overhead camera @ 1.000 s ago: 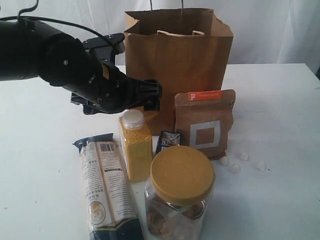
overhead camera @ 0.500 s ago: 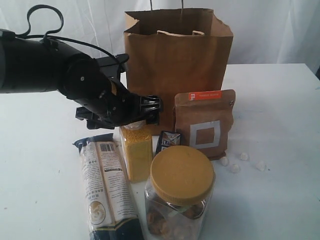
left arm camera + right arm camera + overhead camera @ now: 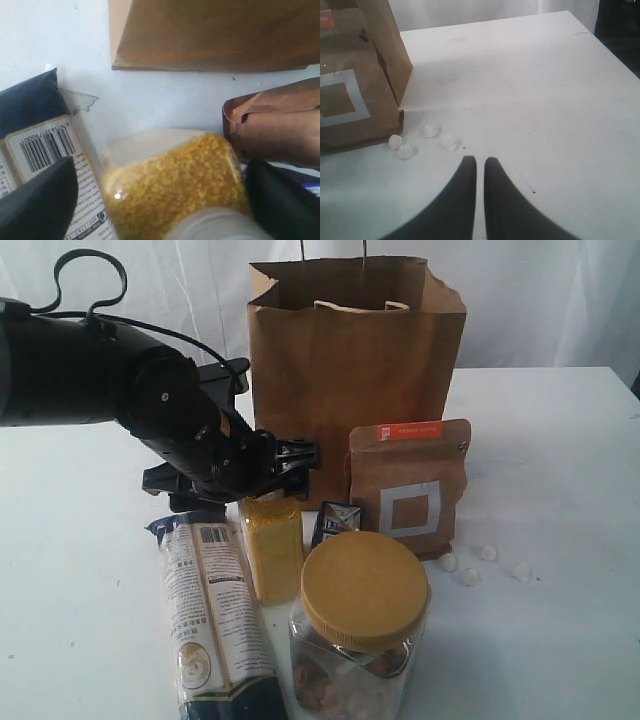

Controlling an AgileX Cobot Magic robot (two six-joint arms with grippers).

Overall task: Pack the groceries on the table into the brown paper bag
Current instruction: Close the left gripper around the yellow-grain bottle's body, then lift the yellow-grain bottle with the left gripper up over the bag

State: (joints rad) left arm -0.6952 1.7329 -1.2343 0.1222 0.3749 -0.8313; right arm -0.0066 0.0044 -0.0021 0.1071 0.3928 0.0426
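White table [image 3: 560, 440]: brown paper bag [image 3: 355, 380] far, brown pouch [image 3: 410, 490] and small carton [image 3: 330, 520] before it, yellow-grain bottle [image 3: 272, 545], yellow-lidded jar [image 3: 360, 640] and long packet [image 3: 210, 610] near, 4 white lumps [image 3: 468, 577] right

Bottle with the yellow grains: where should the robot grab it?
Grip the bottle around its upper body, just under the white cap, coming down from above. It stands upright and slim, so jaws fit either side; the packet and pouch crowd its lower sides.
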